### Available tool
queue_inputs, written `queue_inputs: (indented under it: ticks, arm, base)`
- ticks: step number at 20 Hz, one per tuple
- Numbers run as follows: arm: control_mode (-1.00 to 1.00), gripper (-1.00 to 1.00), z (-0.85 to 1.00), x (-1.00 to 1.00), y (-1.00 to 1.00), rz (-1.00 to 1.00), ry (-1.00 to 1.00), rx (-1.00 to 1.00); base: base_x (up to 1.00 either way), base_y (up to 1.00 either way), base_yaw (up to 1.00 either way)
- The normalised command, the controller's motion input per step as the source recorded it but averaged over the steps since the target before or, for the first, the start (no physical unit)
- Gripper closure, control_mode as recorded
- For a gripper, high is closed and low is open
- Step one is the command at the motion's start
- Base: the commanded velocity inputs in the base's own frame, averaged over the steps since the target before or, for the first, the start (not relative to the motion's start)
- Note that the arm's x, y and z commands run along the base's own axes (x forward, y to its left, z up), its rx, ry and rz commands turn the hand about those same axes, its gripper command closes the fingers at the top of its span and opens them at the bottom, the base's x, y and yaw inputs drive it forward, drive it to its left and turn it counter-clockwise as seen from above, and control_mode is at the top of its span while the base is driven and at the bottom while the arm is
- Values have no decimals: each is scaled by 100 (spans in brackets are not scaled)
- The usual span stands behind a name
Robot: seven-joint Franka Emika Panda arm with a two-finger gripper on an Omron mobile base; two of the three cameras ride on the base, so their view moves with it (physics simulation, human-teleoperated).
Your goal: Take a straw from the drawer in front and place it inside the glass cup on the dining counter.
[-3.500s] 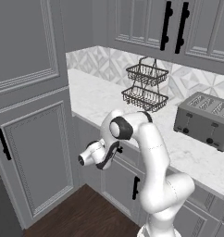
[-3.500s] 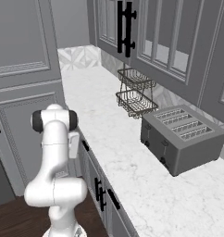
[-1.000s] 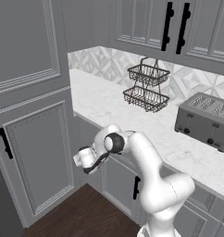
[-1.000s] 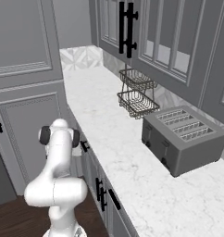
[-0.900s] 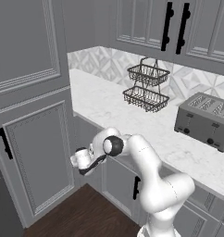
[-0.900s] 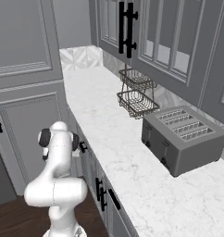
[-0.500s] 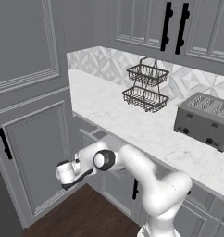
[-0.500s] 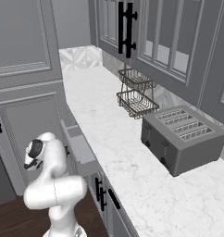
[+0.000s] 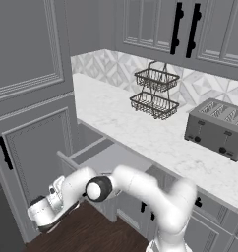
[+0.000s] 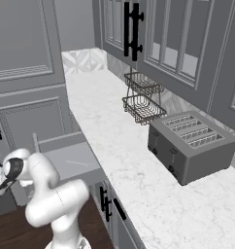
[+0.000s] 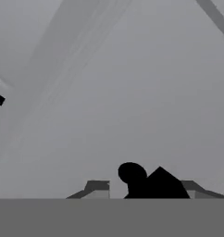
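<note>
A grey four-slot toaster stands on the marble worktop at about three o'clock in the left base view, its knobs on the front face. Near it, toward twelve o'clock, sits a two-tier black wire basket (both tiers look bare) against the patterned tile backsplash. Grey upper cabinets with vertical black handles hang at one o'clock. A tall panelled cabinet door fills nine o'clock, over a dark wood floor at six.
</note>
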Motion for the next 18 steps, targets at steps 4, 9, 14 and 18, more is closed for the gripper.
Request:
queue_inputs:
  ticks: [4,9,14,18]
  arm:
    - [-100,100,-49,-14,98,42,69,21]
    - [-100,100,-22,-9,6,26,64,79]
    - [-100,-100,12,0,-56,15,61,100]
    - [-100,-100,31,-31,-33,21,56,90]
  base:
    - [0,0,0]
    - [0,0,0]
    - [0,0,0]
    - [0,0,0]
